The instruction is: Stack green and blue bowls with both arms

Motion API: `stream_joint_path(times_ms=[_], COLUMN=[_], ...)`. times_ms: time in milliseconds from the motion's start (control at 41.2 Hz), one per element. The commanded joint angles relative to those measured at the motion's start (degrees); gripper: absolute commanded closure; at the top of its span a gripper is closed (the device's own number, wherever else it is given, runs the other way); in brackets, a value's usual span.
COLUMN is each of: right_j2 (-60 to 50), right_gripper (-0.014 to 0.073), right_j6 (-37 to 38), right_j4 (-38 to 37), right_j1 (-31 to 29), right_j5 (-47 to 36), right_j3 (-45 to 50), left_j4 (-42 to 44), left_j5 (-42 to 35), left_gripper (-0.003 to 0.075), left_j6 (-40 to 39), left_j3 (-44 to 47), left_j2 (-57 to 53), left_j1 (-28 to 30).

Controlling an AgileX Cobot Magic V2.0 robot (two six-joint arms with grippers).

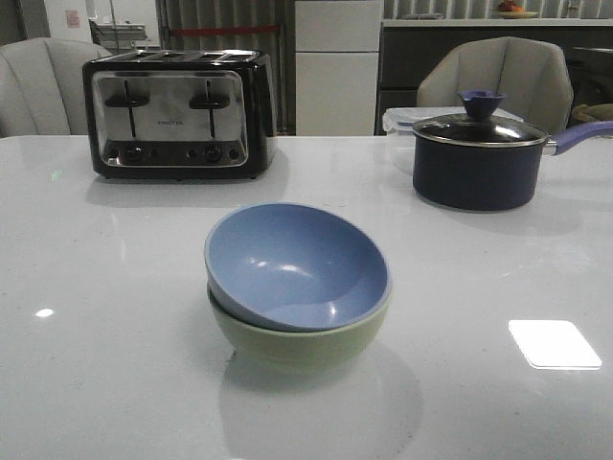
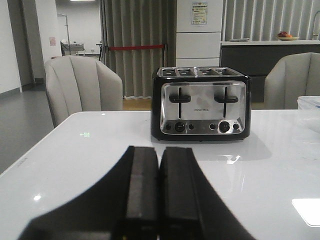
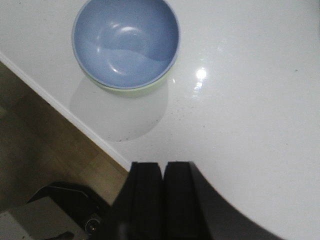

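The blue bowl [image 1: 297, 266] sits tilted inside the green bowl [image 1: 287, 343] in the middle of the white table, near its front. Both also show in the right wrist view, the blue bowl [image 3: 125, 42] over a sliver of the green bowl [image 3: 135, 90]. My right gripper [image 3: 163, 167] is shut and empty, held high above the table's front edge, well away from the bowls. My left gripper [image 2: 159, 152] is shut and empty, above the table's left part, pointing at the toaster. Neither gripper shows in the front view.
A black and chrome toaster [image 1: 178, 115] stands at the back left. A dark navy lidded pot [image 1: 476, 153] with a purple handle stands at the back right, a clear box [image 1: 397, 123] behind it. Chairs stand behind the table. The table's front edge [image 3: 65, 115] borders wooden floor.
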Motion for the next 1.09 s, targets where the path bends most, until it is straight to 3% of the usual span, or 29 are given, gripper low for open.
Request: stream_joint_path(times_ms=[0,218,364,801,1068], right_j2=[-5.05,-18.74,-27.12,-41.48,-41.43], right_gripper=[0.0537,0.0537,0.0537,0.0537,0.0537], right_j6=[-0.24,-0.24,-0.24,-0.24,-0.24], right_j4=[-2.17,-2.39,-2.39,-2.33,-2.33], right_j1=[-4.97,-17.17,-21.26,-21.59,-21.59], right_j5=[-8.26,-21.54,-27.99,-42.05,-41.67], right_j3=[1.21,11.62,19.03,37.36,37.49], left_j4=[0.0,0.0,0.0,0.0,0.0], left_j5=[-5.64,-5.64,-5.64,-5.64,-5.64], left_gripper=[0.0627,0.0627,0.0627,0.0627,0.0627], left_j6=[-0.62,-0.62,-0.62,-0.62,-0.62], left_j3=[0.24,0.24,0.24,0.24,0.24], left_j2=[-1.14,-1.14,-1.14,-1.14,-1.14], left_j1=[0.21,0.21,0.21,0.21,0.21])
